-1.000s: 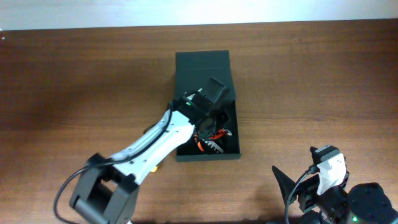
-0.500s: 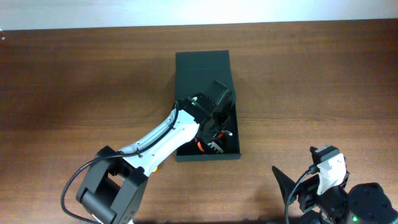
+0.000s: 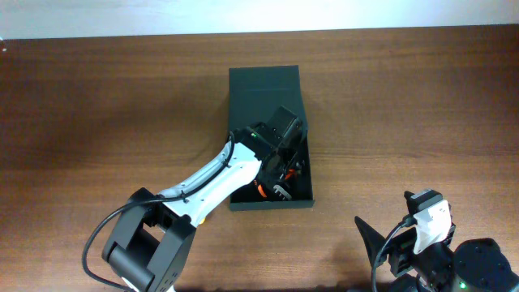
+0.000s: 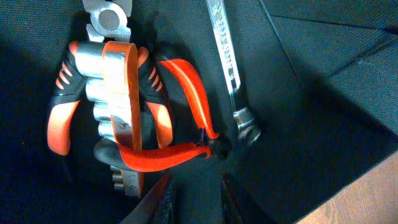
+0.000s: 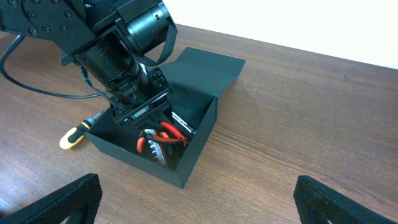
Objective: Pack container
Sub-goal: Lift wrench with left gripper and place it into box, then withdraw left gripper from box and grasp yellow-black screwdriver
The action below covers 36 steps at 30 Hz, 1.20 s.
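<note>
The container (image 3: 264, 84) is a dark green-black box in the middle of the table, with its flap lid folded back. My left gripper (image 3: 284, 156) reaches down inside it. In the left wrist view its fingertips (image 4: 166, 200) stand a little apart over the box floor (image 4: 298, 93), open with nothing between them. Just ahead of them lie red-handled cutters (image 4: 186, 146), an orange socket rail (image 4: 118, 93), orange-grip pliers (image 4: 62, 118) and a silver wrench (image 4: 229, 68). My right gripper (image 5: 199, 208) hangs wide open over bare table, near the box wall (image 5: 199, 134).
A yellow-handled screwdriver (image 5: 73, 138) lies on the wood just outside the container's left wall, under the left arm (image 3: 203, 182). The right arm (image 3: 430, 235) sits at the table's front right corner. The table's far edge meets a white wall.
The left arm's lower links swung a little to the right while its wrist stayed inside the container. The right arm has not moved.
</note>
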Tool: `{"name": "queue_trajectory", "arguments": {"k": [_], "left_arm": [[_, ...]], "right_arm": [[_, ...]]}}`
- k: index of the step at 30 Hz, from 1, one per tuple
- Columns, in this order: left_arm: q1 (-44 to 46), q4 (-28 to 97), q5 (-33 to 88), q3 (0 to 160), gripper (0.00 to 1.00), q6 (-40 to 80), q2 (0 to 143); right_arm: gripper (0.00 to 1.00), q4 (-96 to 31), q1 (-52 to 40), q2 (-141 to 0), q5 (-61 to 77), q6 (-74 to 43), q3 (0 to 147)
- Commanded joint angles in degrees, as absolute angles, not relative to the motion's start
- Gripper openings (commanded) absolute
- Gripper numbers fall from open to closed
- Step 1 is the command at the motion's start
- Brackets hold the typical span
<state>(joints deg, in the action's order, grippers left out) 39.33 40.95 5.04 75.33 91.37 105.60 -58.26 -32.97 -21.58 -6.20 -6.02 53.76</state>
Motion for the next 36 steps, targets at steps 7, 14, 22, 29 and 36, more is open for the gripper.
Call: {"name": "queue_trajectory", "arguments": {"k": [7,14,22,29,36], "left_arm": [[39.09,42.13,4.49,76.69,0.25,87.66,102.63],[35.57,59.96,-0.1,76.66,0.51,74.26,89.45],[27.7,79.7,-4.58,76.66,0.7,57.82,77.78],[23.07,79.59,-7.38,74.7,0.99,38.98,77.73],[18.52,74.17,-7.31,64.77,0.99,36.12,81.93]], "right_arm": [[0.99,-58.08,-32.6,-21.63,-6.72,-6.5,53.56],[0.99,-58.06,-32.6,-21.63,-6.72,-6.5,53.56],[0.99,-58.08,-32.6,-21.63,-6.72,-6.5,53.56],[0.99,-58.08,-32.6,-21.63,-6.72,-6.5,53.56],[0.99,-58.08,-32.6,-21.63,-6.72,-6.5,53.56]]}}
